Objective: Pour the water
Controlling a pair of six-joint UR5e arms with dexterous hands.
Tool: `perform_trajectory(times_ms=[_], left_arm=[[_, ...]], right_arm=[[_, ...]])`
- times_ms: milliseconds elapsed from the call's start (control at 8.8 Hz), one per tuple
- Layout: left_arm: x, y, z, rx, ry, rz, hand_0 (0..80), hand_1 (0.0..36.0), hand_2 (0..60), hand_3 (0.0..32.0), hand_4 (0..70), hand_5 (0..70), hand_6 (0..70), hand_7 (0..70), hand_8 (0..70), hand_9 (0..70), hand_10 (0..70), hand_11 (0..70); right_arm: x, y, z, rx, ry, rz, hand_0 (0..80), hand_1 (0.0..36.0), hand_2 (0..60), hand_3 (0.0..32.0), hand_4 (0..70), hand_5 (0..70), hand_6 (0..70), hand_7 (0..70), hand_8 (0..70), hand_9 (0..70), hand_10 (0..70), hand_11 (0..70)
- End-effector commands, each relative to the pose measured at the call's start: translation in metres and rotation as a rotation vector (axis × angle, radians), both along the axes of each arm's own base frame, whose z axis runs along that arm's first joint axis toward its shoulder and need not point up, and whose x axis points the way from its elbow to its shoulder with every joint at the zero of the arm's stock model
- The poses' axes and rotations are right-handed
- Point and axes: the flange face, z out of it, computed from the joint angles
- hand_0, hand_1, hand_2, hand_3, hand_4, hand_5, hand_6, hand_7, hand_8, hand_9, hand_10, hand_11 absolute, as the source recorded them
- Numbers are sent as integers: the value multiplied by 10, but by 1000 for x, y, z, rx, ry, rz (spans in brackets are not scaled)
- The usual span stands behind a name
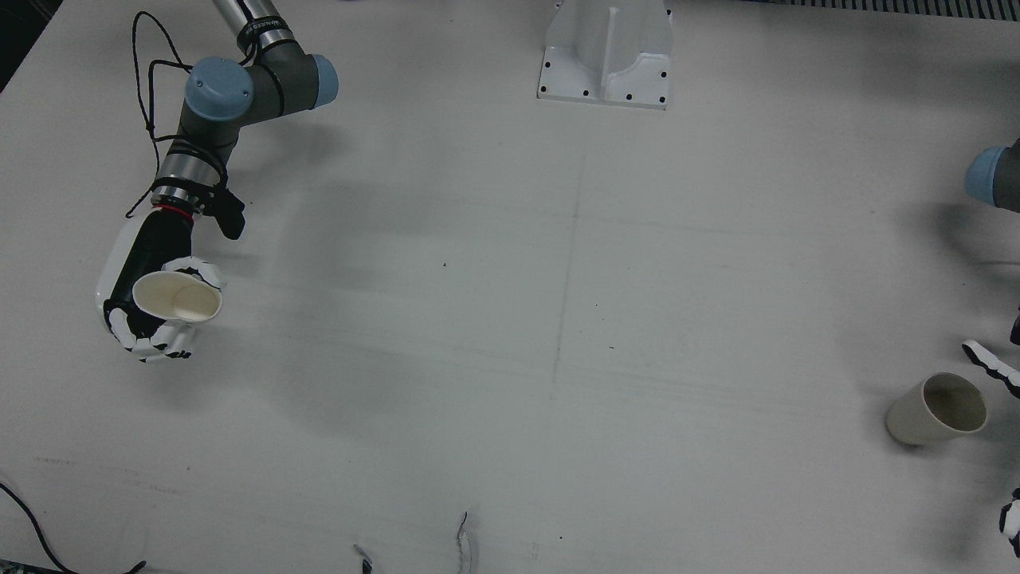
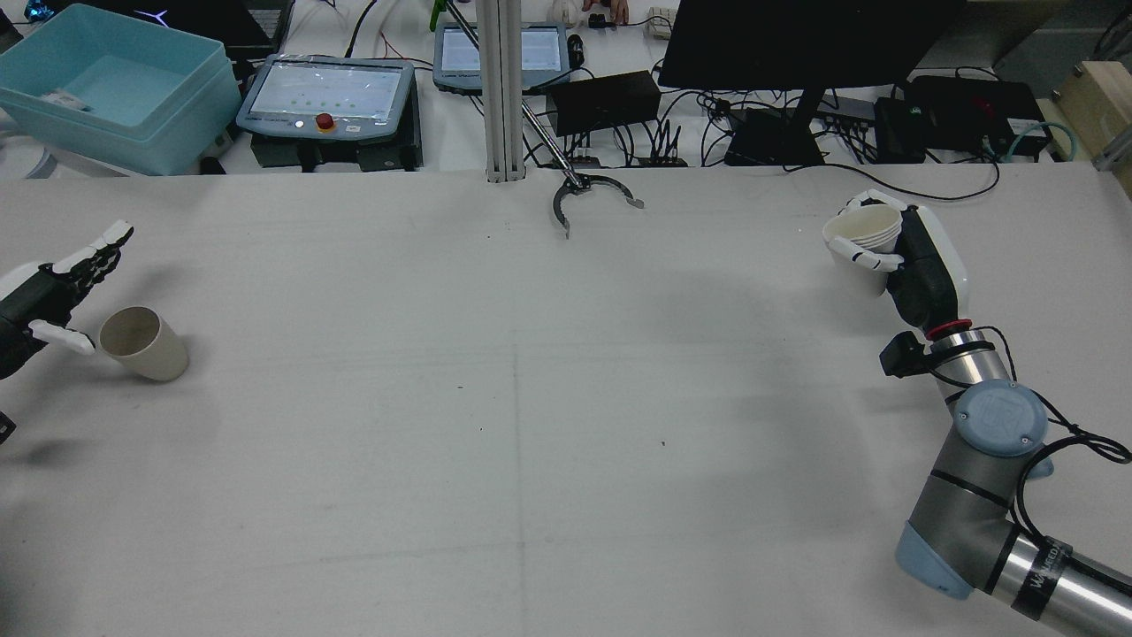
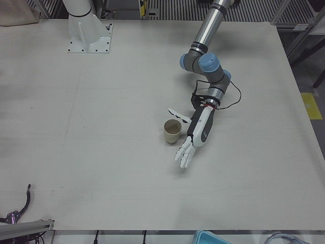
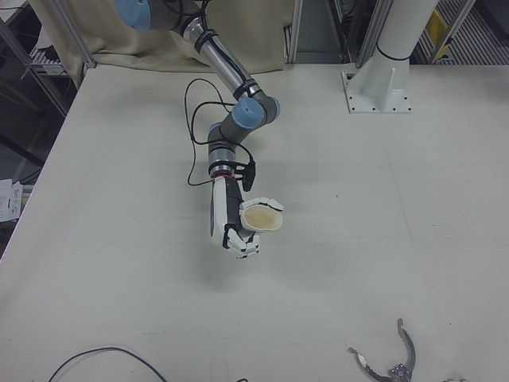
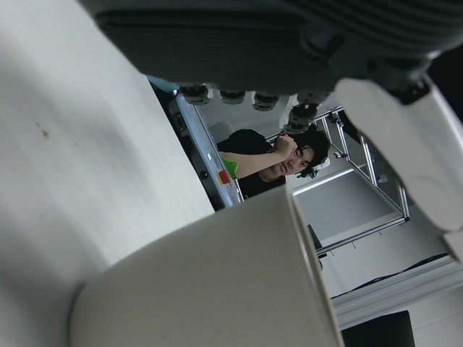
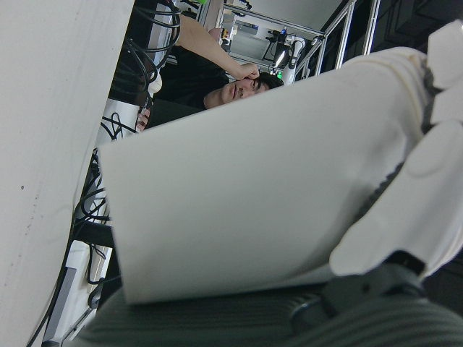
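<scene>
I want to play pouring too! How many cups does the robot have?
Several. A stack of white cups is held up by the right hand; one beige cup stands on the table beside the open left hand.

On the worktop (image 2: 531, 398) one cup (image 2: 141, 343) stands at the robot's far left, just beside the left hand (image 2: 53, 283) — the other cups sit nested in the right hand (image 2: 902, 252), well apart, off the surface.

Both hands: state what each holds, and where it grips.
Right hand holds a stack of white paper cups, fingers wrapped around its side wall. Left hand holds nothing, open beside the beige cup.
</scene>
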Motion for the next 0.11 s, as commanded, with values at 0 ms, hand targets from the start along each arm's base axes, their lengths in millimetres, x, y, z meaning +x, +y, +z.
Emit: perform_trajectory(times_ms=[0], left_arm=[[-37, -6, -13, -2, 81, -38, 384, 45, 0, 0, 79, 0, 0, 1, 0, 0, 6, 15]], right_arm=[[7, -10, -7, 9, -12, 35, 519, 215, 490, 0, 253, 700, 570, 609, 520, 688, 448, 641]])
